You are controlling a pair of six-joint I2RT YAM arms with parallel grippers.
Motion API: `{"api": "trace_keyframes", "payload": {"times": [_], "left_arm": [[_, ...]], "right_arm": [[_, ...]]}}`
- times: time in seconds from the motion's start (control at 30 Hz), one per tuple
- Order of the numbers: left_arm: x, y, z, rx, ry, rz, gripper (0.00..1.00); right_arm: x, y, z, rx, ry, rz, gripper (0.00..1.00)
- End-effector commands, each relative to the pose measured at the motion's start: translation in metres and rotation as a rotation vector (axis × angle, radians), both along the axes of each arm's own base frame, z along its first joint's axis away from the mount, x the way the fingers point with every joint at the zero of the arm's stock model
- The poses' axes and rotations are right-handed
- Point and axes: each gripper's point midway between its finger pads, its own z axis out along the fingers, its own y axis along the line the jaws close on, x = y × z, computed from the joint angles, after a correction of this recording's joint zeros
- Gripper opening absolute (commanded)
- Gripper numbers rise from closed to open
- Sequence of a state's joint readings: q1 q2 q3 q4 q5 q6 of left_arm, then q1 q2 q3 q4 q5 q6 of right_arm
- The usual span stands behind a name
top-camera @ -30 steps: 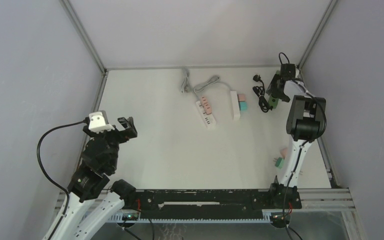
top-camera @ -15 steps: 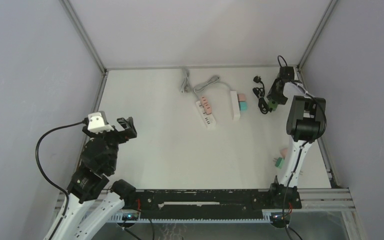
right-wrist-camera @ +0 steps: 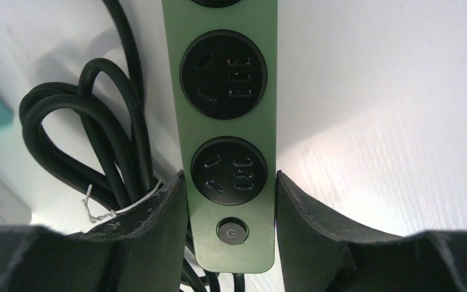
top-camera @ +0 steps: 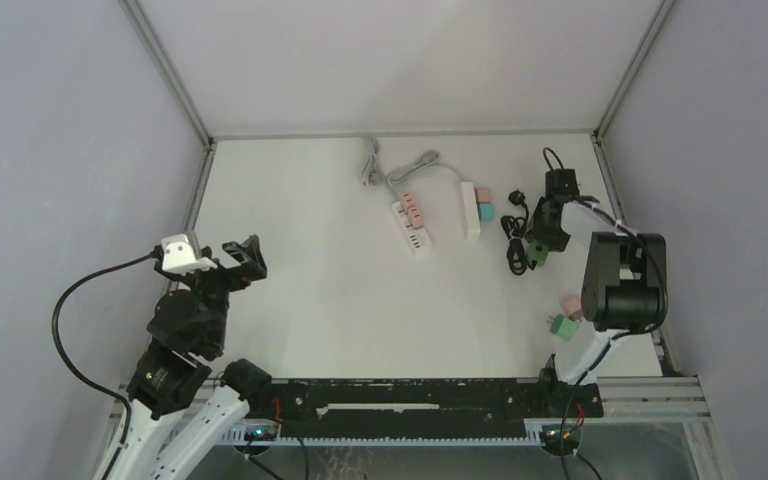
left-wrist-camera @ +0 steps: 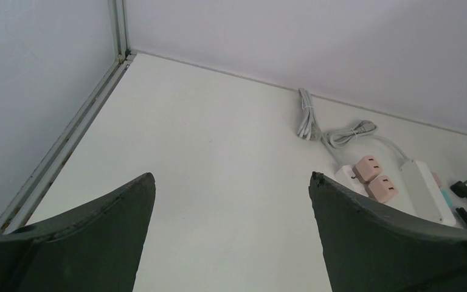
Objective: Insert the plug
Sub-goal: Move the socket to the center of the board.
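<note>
White tabletop [top-camera: 340,280], grey walls. The black plug [top-camera: 517,198] lies just beyond the right jaws, to their left, with its cord [right-wrist-camera: 106,140] coiled against the left one. Those jaws are clamped on the green power strip [right-wrist-camera: 231,121], which has been dragged out of the far corner since a second ago. Left jaws gape wide.

The right claw [right-wrist-camera: 231,188] dragged the green power strip [right-wrist-camera: 228,125] nearer.
</note>
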State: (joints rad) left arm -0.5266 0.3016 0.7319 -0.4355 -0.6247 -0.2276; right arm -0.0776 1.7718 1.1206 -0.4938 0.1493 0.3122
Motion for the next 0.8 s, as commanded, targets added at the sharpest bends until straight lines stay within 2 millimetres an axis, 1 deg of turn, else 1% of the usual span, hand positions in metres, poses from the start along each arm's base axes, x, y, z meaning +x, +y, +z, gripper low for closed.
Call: {"api": "trace_keyframes", "payload": {"times": [0.0,0.23,0.37,0.43,0.63,0.73,0.77], "left_arm": [[0.001,0.001,-0.002,0.002,-0.014,0.003,1.00],[0.004,-0.002,-0.005,0.008,0.005,-0.004,1.00],[0.006,-0.004,-0.008,0.011,0.016,-0.007,1.00],[0.006,-0.005,-0.010,0.013,0.023,-0.010,1.00],[0.009,-0.007,-0.013,0.022,0.042,-0.015,1.00],[0.010,-0.008,-0.014,0.022,0.044,-0.017,1.00],[0.010,-0.008,-0.014,0.022,0.043,-0.016,1.00]], "right_arm": [[-0.011,0.016,0.026,0.004,-0.092,-0.010,0.34],[-0.052,0.049,0.021,0.036,-0.088,0.026,0.34],[-0.071,0.065,0.019,0.028,-0.090,0.046,0.34],[-0.082,0.074,0.014,0.044,-0.084,0.058,0.34],[-0.103,0.111,0.019,0.102,-0.111,0.101,0.32],[-0.115,0.130,0.018,0.122,-0.110,0.108,0.32],[-0.119,0.133,0.017,0.124,-0.110,0.094,0.32]]}}
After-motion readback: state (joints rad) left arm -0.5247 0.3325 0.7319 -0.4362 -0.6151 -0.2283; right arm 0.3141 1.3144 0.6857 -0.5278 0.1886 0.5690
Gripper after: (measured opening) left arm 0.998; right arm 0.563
